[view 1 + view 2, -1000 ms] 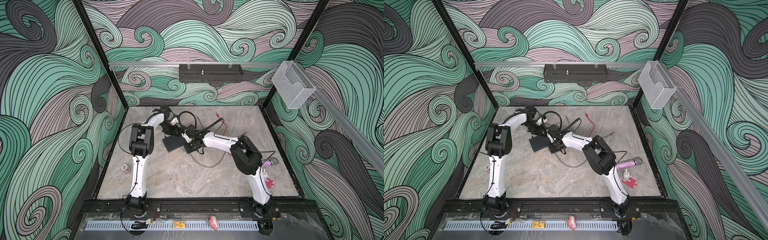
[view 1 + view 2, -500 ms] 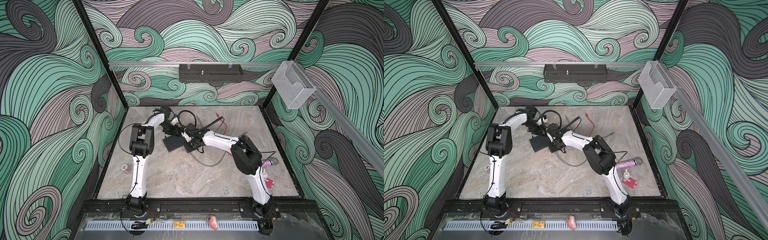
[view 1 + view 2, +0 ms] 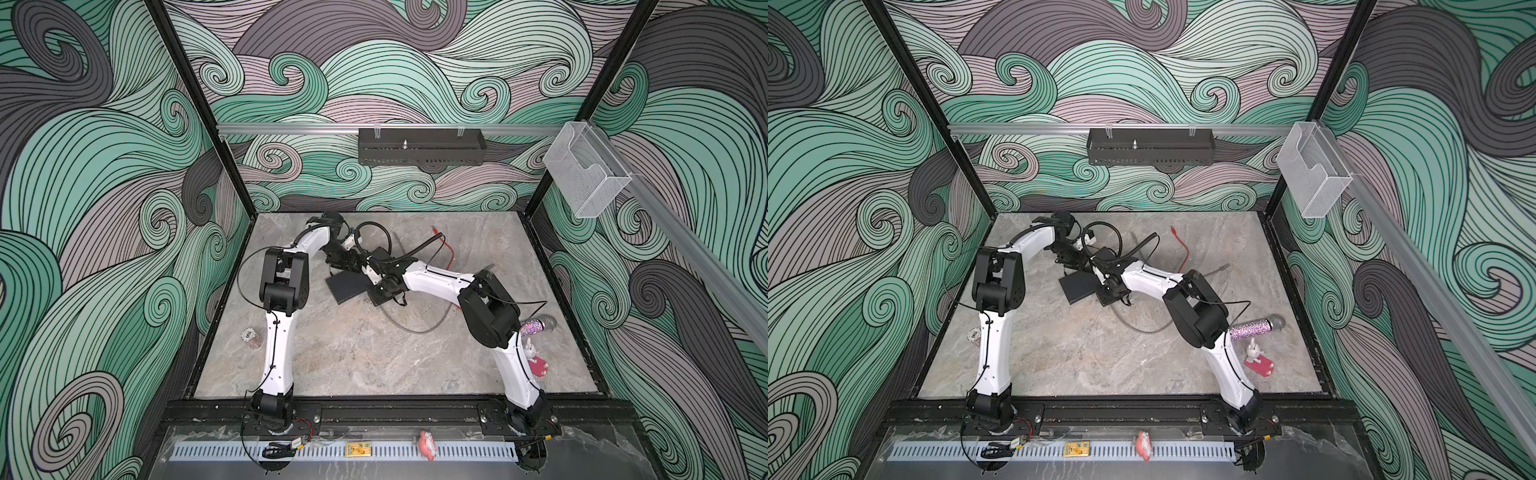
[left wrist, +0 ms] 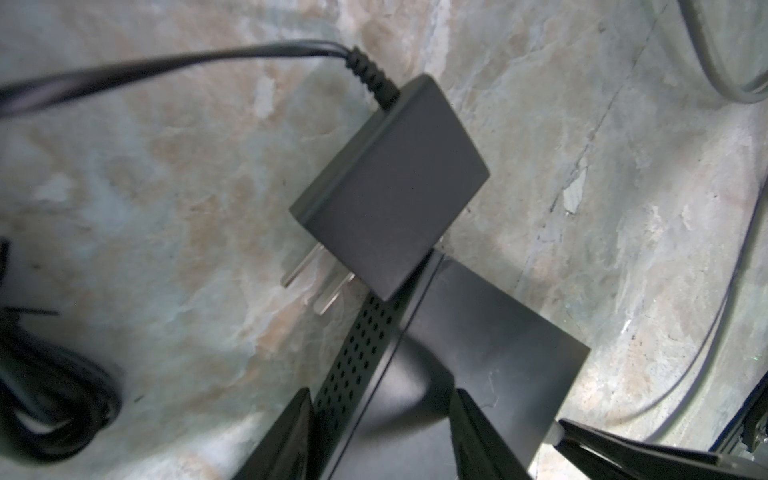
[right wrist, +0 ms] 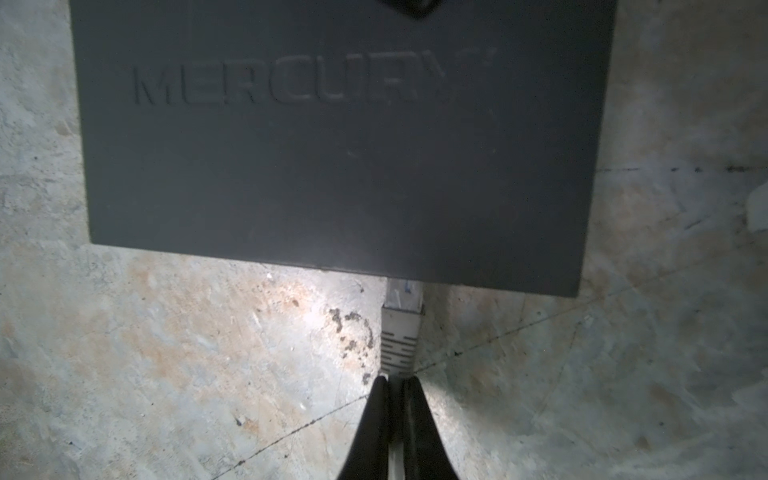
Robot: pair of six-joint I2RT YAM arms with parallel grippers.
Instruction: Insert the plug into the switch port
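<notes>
The right fingers (image 5: pixel 374 415) are pinching tight on the grey Ethernet plug (image 5: pixel 401 328), feeding it into the port edge of the Mercury switch (image 5: pixel 332 145). The left fingers (image 4: pixel 291 440), half-spread, are clamping that switch at its perforated side, likely bracing it on the bench (image 5: pixel 166 353).

Twin white-and-black arms, slim and laced with thin cables.

The left arm (image 3: pixel 277 349) and right arm (image 3: pixel 434 281) wear glossy white rounded shells, joined by boxy matte-black elbow housings (image 3: pixel 284 282). Thin black cables (image 3: pixel 245 266) run along the shells and loop free beside the elbows. Each arm rises from a round black base (image 3: pixel 270 405) on a black plate (image 3: pixel 305 415) with silver screws (image 3: pixel 318 419). The left gripper (image 4: pixel 380 392) and right gripper (image 5: pixel 395 380) end in plain black tapered fingers (image 5: pixel 370 428).
</notes>
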